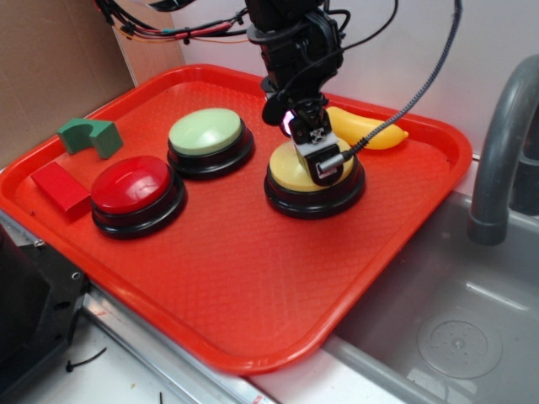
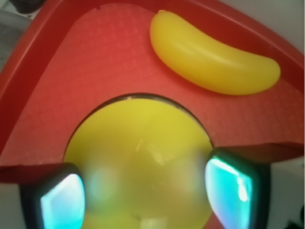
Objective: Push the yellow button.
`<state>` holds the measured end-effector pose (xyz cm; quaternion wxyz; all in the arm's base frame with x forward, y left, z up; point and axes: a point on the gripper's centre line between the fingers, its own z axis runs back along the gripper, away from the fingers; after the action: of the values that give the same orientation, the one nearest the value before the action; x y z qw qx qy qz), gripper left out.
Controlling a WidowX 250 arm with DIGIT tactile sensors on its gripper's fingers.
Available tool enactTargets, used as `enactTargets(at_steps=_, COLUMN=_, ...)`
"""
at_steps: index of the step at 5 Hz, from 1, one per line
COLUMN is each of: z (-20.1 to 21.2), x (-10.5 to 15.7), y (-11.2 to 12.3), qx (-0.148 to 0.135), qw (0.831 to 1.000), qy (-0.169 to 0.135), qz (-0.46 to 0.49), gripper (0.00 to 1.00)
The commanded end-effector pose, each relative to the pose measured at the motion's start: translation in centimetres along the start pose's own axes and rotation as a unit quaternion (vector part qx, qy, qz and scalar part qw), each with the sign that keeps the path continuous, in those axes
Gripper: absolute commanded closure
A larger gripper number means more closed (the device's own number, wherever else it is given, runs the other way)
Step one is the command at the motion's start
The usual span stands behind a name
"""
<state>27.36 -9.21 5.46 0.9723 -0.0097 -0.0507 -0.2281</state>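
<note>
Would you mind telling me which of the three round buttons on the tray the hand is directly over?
The yellow button, nearest the banana. The hand sits right on its dome; the red button and pale green button stand apart to the side.

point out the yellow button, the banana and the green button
yellow button (image 2: 143, 143), wrist view, dome centre
banana (image 2: 214, 59), wrist view, middle of body
green button (image 1: 206, 130), exterior view, dome top
</note>
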Motion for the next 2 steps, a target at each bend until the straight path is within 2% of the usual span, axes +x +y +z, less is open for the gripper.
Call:
enactTargets(at_steps=1, z=4.7, x=-0.4, y=0.3, qx=0.003, qw=1.000, qy=-0.010, qz=-0.011, gripper=0.00)
enactTargets(at_steps=2, z=6.7, x=-1.2, y=0.7, qx=0.010, qw=0.999, qy=-0.025, qz=0.017, gripper=0.00)
